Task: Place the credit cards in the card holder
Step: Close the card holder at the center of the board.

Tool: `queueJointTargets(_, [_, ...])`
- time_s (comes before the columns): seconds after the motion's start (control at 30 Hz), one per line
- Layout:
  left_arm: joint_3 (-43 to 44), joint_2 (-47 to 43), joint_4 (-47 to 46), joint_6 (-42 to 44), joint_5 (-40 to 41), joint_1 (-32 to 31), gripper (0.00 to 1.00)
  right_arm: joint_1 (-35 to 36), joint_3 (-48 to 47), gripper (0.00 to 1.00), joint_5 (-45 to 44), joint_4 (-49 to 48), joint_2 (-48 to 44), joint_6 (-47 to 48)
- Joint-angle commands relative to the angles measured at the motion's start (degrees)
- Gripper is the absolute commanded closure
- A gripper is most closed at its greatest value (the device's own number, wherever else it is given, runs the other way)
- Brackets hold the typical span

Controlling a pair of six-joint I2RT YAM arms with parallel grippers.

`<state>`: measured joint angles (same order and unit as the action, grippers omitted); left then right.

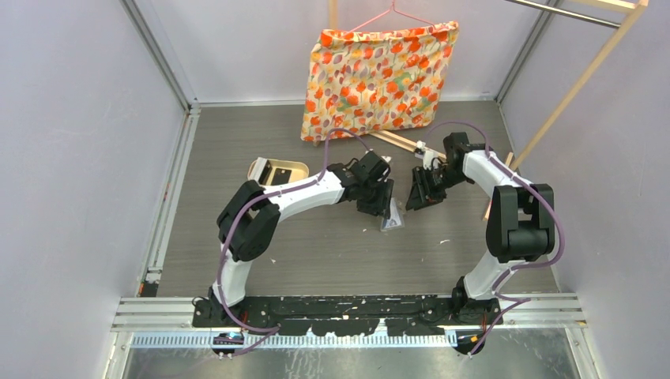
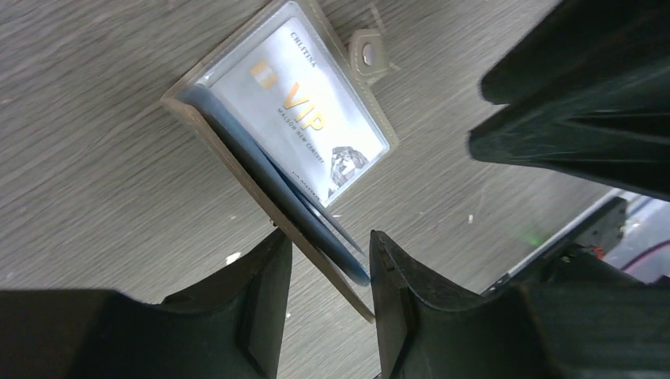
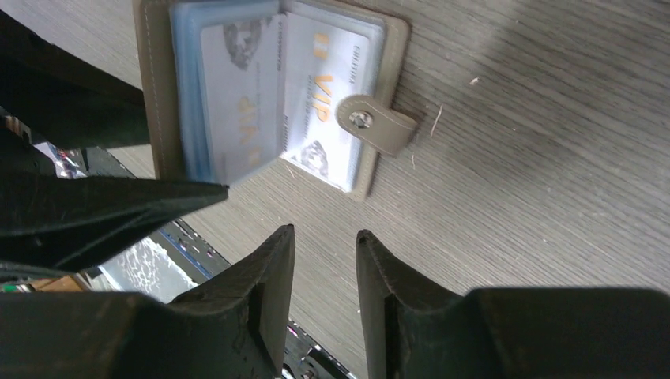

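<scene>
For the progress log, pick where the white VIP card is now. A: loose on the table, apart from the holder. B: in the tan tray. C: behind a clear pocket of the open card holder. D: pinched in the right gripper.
C: the VIP card shows through a clear pocket inside the card holder, which lies open in both wrist views.

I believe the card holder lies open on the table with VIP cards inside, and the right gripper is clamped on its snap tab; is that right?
Not quite: the right gripper is open and empty, apart from the snap tab, as the right wrist view shows. The rest holds.
</scene>
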<state>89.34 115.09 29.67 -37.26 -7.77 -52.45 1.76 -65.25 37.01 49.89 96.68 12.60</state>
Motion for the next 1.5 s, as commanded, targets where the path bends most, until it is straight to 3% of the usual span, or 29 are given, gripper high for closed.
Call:
queueJointTargets(0.0, [-0.96,-1.84,-10.41,-2.5,-5.99,-0.25,0.58,-0.1,-0.06,0.59,1.66,-2.9,0.51,-2.64])
queueJointTargets(0.23, [-0.81,0.08,-15.21,-5.23,-7.35,0.09,0.57,-0.02,-0.31,0.49,-2.5,-7.35,0.85,-4.85])
queueJointTargets(0.6, [-2.24,3.21,-20.86,-8.62,-7.66,1.78,0.57,3.26,-3.31,0.48,-11.51,-10.91,4.35,-5.76])
queueJointTargets(1.0, [-6.18,3.0,-25.38,-10.29,-6.01,3.26,0.68,5.68,-6.07,0.48,-11.81,-10.29,7.26,-5.68])
queueJointTargets(1.33, [-8.1,3.51,-24.59,-9.99,-5.5,3.58,0.72,8.85,-6.6,0.54,-16.47,-9.37,8.32,-4.7])
queueJointTargets(1.47, [-9.47,2.33,-24.66,-9.53,-4.87,3.58,0.73,8.97,-6.29,0.63,-18.19,-9.45,7.55,-4.26])
